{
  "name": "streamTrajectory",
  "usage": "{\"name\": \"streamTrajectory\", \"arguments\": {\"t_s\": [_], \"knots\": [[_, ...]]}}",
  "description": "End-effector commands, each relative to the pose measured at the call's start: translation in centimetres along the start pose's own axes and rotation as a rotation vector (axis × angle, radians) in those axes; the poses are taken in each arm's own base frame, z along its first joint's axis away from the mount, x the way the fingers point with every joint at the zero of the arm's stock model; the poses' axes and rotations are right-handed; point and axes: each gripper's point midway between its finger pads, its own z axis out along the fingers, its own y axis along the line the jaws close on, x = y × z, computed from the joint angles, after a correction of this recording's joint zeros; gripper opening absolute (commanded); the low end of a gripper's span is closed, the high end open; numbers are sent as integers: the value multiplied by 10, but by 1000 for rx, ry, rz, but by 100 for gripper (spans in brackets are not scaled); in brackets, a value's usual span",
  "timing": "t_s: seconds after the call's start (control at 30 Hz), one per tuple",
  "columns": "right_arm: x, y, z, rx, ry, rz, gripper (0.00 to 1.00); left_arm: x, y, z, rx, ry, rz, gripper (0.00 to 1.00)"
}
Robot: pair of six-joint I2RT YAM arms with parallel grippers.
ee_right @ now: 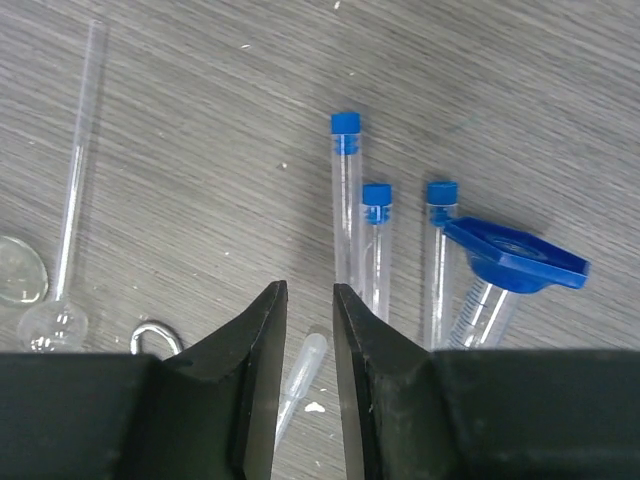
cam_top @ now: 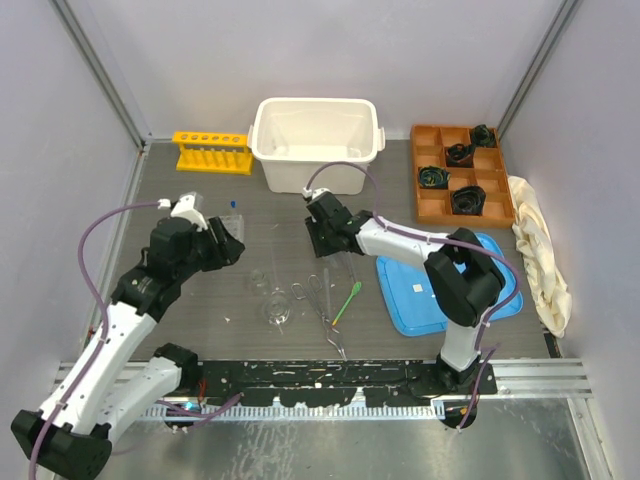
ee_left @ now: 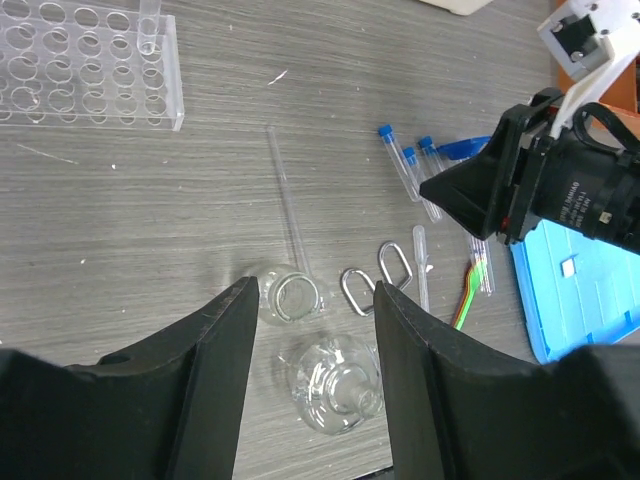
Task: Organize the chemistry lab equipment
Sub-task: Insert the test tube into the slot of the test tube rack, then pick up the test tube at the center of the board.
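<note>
Two small clear flasks (ee_left: 293, 297) (ee_left: 335, 383) lie on the table, below and between the fingers of my open left gripper (ee_left: 314, 292), which holds nothing. The clear plastic rack (ee_left: 80, 65) stands beyond it, and the yellow rack (cam_top: 210, 150) is at the back left. My right gripper (ee_right: 308, 290) hovers with its jaws a narrow gap apart and nothing between them. A small plastic pipette (ee_right: 300, 370) lies on the table under that gap. Three blue-capped test tubes (ee_right: 346, 200) and the blue-based cylinder (ee_right: 515, 265) lie just to its right. Metal tongs (cam_top: 325, 300) and the green spatula (cam_top: 347, 300) lie in the middle.
A white bin (cam_top: 315, 140) stands at the back centre and an orange compartment tray (cam_top: 437, 205) with black objects at the back right. The cream cloth (cam_top: 540, 250) lies along the right wall. A blue tray (cam_top: 410, 300) sits under the right arm. A long glass tube (ee_right: 75, 180) lies left.
</note>
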Motion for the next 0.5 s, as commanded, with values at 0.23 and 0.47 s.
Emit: {"name": "streamTrajectory", "arguments": {"t_s": [0.23, 0.47], "knots": [[-6, 14, 9, -49, -15, 15, 31, 5, -10, -10, 54, 33, -4, 52], [-7, 4, 16, 5, -15, 5, 33, 12, -6, -7, 43, 55, -6, 52]]}}
